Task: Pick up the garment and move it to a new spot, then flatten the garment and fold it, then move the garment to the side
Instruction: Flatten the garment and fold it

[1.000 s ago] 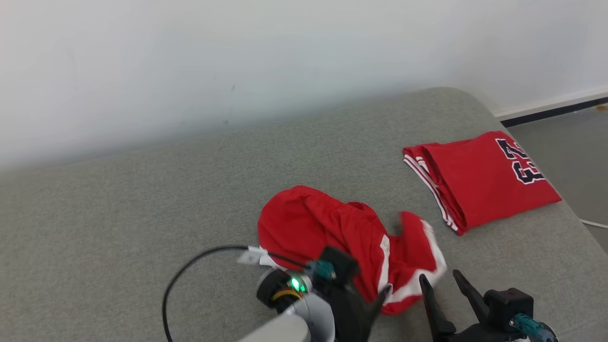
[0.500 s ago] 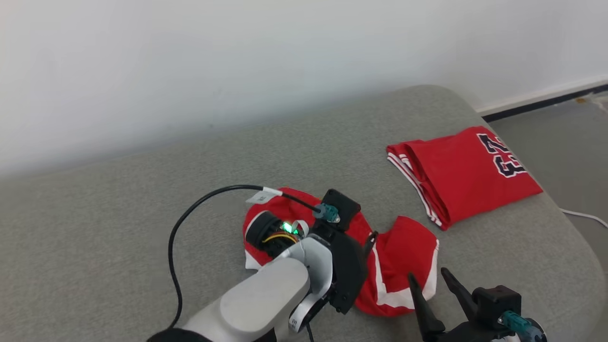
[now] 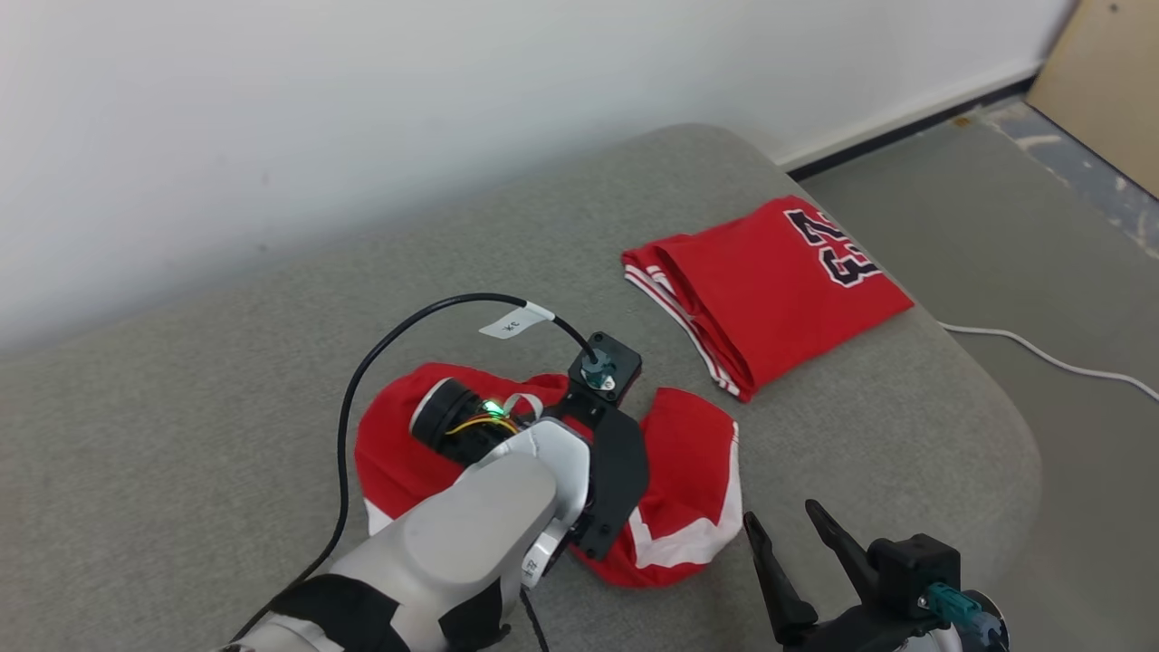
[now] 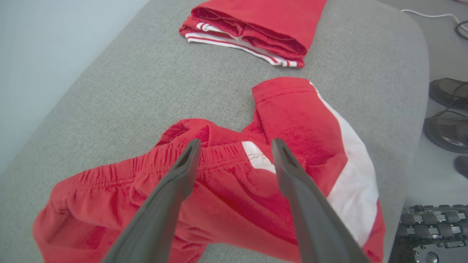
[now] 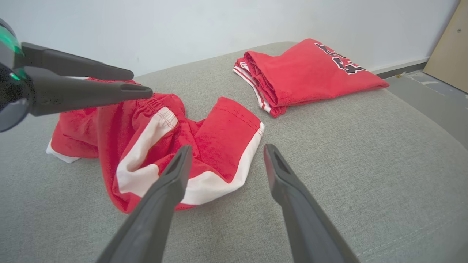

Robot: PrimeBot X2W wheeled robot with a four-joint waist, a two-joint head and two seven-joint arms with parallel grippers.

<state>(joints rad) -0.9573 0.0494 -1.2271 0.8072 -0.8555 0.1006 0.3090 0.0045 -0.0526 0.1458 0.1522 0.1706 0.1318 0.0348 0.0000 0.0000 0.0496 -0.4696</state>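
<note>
Item: red shorts (image 3: 688,453) with white trim, crumpled near the front middle of the grey cushioned surface (image 3: 226,407).
The left tool (image 4: 234,146) is spread wide and empty, above the elastic waistband (image 4: 219,151).
The right tool (image 5: 225,149) is spread wide and empty, just beside the white-edged leg hem.
A folded red jersey (image 3: 770,281) lies apart, toward the far right edge.

The shorts (image 3: 688,453) are soft red cloth with a slightly fuzzy surface, white cloth panels and a gathered elastic waistband. The folded jersey (image 3: 770,281) is smoother red cloth with striped trim. The sofa (image 3: 226,380) is covered in coarse, matt grey woven fabric. The fingers (image 5: 161,204) look like smooth, matt dark plastic. The forearm (image 3: 471,534) has a smooth pale shell with a dull sheen.
</note>
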